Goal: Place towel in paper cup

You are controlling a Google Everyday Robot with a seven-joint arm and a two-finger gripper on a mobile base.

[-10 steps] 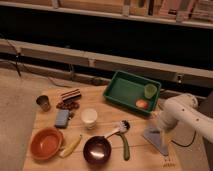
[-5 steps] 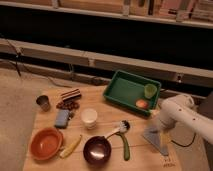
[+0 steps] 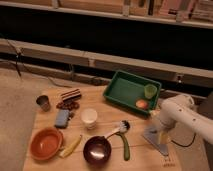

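Observation:
A white paper cup [image 3: 89, 118] stands upright near the middle of the wooden table [image 3: 102, 107]. A grey towel [image 3: 154, 138] lies flat on the table's right side. My white arm comes in from the right, and my gripper [image 3: 161, 136] points down right over the towel. It does not touch the towel.
A green tray [image 3: 125, 87] at the back right holds a green cup [image 3: 150, 91] and an orange fruit [image 3: 142, 104]. A dark bowl [image 3: 97, 150], orange bowl [image 3: 46, 143], banana [image 3: 70, 147], green-handled scoop [image 3: 123, 140], blue sponge [image 3: 62, 118], metal cup [image 3: 44, 103] and snack bar [image 3: 70, 94] lie around.

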